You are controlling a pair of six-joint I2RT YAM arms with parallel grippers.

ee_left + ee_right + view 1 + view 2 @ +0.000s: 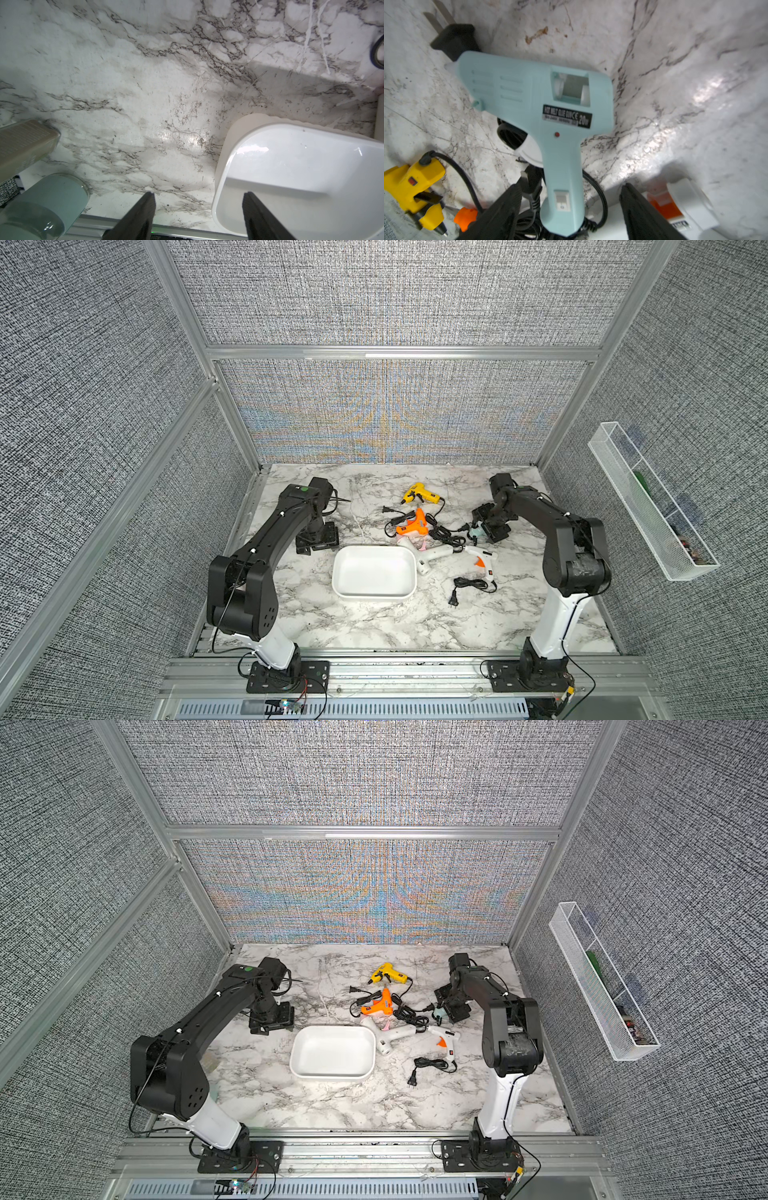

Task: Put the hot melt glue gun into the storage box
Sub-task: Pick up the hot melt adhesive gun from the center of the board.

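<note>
1. Marble-patterned tabletop (374,626): white shallow plastic storage box (374,571) at centre.
2. Pale blue plastic hot melt glue gun (550,99) lies behind and right of the box, near other glue guns.
3. Right gripper (571,186): released, jaws astride the gun's handle.
4. Left gripper (198,194): released.

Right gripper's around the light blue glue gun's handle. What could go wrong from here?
1. The right gripper straddles, open, the handle end of the light blue glue gun; held so low, it may swing.
2. A black cord coils under the handle and a plug lies beside one finger; closing could pinch them and drag neighbouring guns.
3. The white glue gun lies between it and the storage box; the trailing cord may snag.
</note>
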